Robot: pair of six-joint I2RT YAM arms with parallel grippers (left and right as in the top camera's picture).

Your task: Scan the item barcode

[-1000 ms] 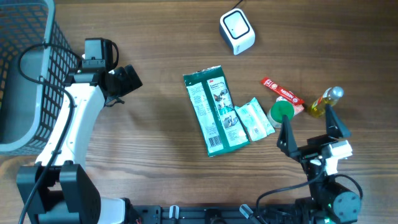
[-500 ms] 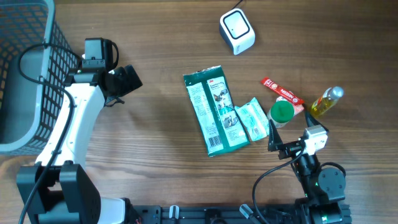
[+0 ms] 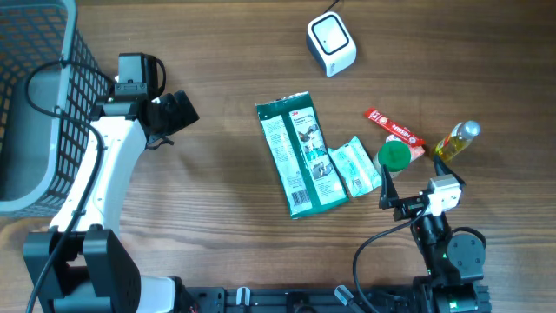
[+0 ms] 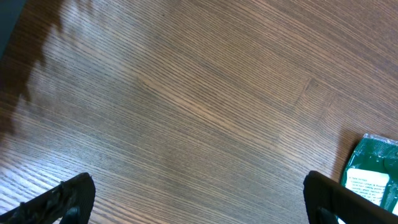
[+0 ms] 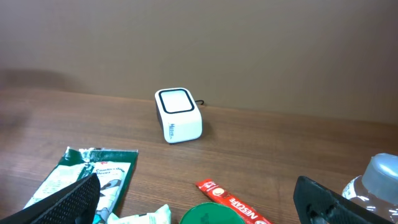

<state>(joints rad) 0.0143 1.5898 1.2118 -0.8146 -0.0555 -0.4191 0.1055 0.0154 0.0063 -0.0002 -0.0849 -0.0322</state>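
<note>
Both sets of fingers stand fully spread and empty: left gripper (image 3: 181,110) over bare worktop (image 3: 226,217) beside the wire basket (image 3: 26,104), right gripper (image 3: 419,189) at near right, just beside the green-capped container (image 3: 393,155). Items (green packet (image 3: 301,154), Nescafé stick (image 3: 393,132), yellow bottle (image 3: 456,141)) lie centre-right; the white barcode scanner (image 3: 331,43) sits far-centre.

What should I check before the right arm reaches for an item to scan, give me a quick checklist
1. Right gripper open and empty: ok.
2. Left gripper open, holding nothing: ok.
3. Scanner unobstructed, nothing on top: ok.
4. Green-capped container just ahead of the right gripper: ok.
5. Neighbours crowding it, red stick pack and oil bottle: not ok.
6. Barcode position on the container: cannot tell.
</note>
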